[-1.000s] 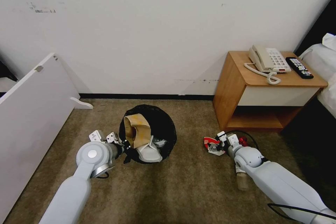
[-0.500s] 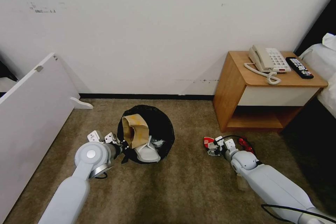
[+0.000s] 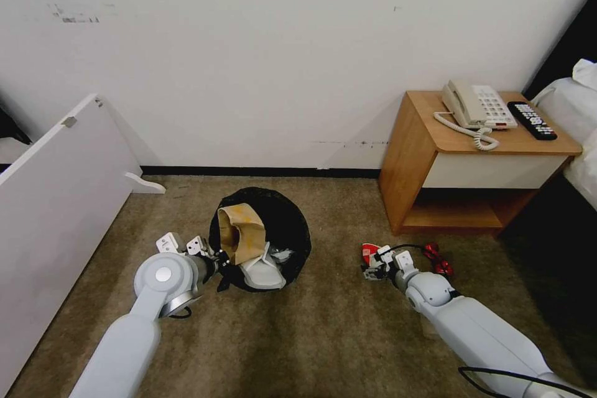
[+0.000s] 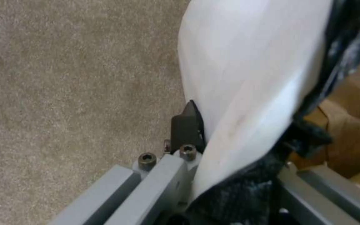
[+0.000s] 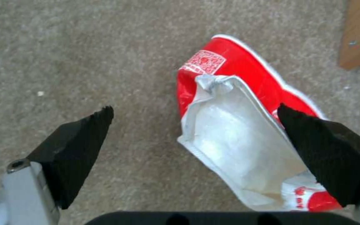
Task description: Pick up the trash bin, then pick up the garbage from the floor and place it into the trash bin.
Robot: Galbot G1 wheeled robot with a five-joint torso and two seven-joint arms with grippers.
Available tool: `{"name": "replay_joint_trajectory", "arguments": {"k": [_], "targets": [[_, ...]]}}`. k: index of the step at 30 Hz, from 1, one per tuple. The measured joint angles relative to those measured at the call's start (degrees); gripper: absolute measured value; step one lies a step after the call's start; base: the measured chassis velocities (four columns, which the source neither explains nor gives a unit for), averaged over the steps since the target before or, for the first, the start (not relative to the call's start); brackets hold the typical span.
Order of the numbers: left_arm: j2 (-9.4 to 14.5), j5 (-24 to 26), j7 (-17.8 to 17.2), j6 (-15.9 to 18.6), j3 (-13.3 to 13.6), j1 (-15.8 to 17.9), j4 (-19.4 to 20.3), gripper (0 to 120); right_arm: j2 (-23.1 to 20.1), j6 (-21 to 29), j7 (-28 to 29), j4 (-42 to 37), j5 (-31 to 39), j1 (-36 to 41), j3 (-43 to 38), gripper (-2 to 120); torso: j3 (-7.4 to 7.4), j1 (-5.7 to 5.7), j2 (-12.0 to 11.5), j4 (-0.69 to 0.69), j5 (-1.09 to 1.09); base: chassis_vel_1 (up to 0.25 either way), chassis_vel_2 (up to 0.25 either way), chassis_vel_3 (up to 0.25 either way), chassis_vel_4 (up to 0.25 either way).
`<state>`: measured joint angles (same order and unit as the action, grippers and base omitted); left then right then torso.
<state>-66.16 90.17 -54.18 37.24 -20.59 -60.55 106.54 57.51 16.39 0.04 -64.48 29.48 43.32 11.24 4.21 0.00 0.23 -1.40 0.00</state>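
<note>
Left gripper (image 3: 214, 261): clamped on the rim of the trash bin (image 3: 292, 224), on the carpet near the wall.
Done: brown paper bag (image 3: 239, 230) and a white slipper (image 3: 261, 273) lie inside.
Right gripper (image 5: 197, 153): spread wide over the red-white packet (image 5: 238, 131), not grasping.
Left: packet; red can (image 3: 435, 258) beside it.
</note>
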Motion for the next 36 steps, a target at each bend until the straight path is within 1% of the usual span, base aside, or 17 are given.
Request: {"name": "replay_joint_trajectory", "arguments": {"k": [11,22,32,36], "targets": [[0.2,0.0,0.1,0.0,-0.1,-0.1,0.0,0,2.3,-0.3,-0.5,1.6,0.2,-0.3,0.6,100,0.0,0.0,0.0,0.0,0.0,0.0,0.0,0.0,0.0],[0.1,-0.1,0.1,-0.1,-0.1,0.0,0.0,0,2.1,-0.4,0.1,1.8,-0.3,0.3,0.4,100,0.0,0.0,0.0,0.01,0.01,0.0,0.0,0.0,0.0],[0.0,-0.1,0.3,-0.1,-0.1,0.0,-0.1,0,0.9,-0.5,1.4,2.6,-2.1,0.5,-0.6,100,0.0,0.0,0.0,0.0,0.01,0.0,0.0,0.0,0.0],[-0.1,-0.2,0.3,-0.1,-0.1,0.1,-0.2,0,0.6,-0.2,1.5,4.0,-4.4,0.3,-0.8,100,0.0,0.0,0.0,0.0,0.01,0.0,0.0,0.0,0.0]]}}
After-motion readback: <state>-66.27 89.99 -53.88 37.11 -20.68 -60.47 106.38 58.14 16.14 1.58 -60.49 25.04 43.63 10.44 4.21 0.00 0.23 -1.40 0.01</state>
